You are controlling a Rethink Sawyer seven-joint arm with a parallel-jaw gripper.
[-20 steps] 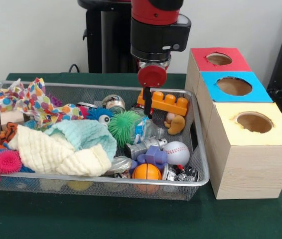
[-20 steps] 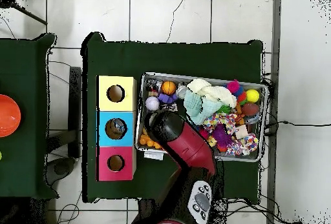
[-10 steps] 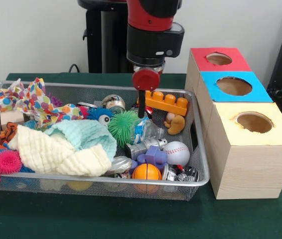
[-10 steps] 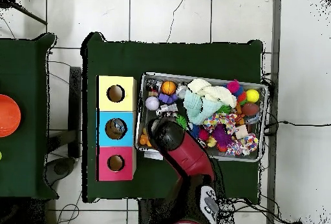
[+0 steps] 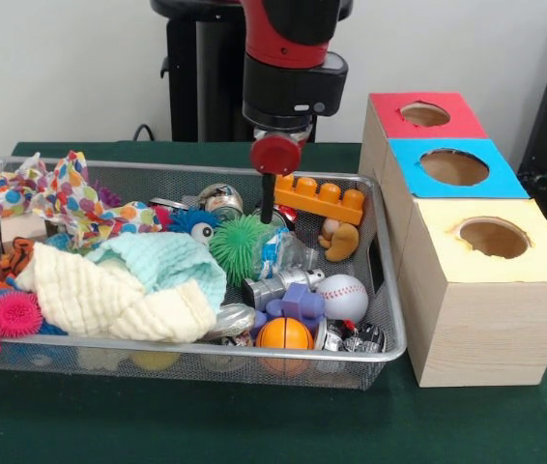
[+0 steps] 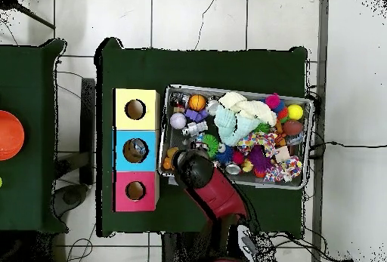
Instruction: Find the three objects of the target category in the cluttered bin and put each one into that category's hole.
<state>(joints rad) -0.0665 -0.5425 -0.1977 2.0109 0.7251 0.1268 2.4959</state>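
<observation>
My gripper (image 5: 267, 205) hangs under the red wrist disc (image 5: 275, 153), over the far middle of the wire mesh bin (image 5: 389, 290). It is just left of an orange toy brick (image 5: 320, 198) and above a green spiky ball (image 5: 240, 242), and I see nothing in it. In the overhead view the arm (image 6: 195, 170) covers the gripper near the bin's lower left corner. Beside the bin stand three boxes with round holes: red (image 5: 418, 114), blue (image 5: 454, 166) and yellow (image 5: 492, 237).
The bin is crowded: a baseball (image 5: 342, 295), a small orange ball (image 5: 284, 333), a purple toy (image 5: 298, 304), a brown figure (image 5: 339, 239), cream (image 5: 109, 300) and teal (image 5: 162, 266) cloths, a dotted cloth (image 5: 61, 198) and a pink spiky ball (image 5: 13, 314). Something lies inside the blue box's hole (image 6: 136, 150).
The arm has shifted left and a little down in the front view, off the orange brick's left end. The objects in the bin have not moved.
</observation>
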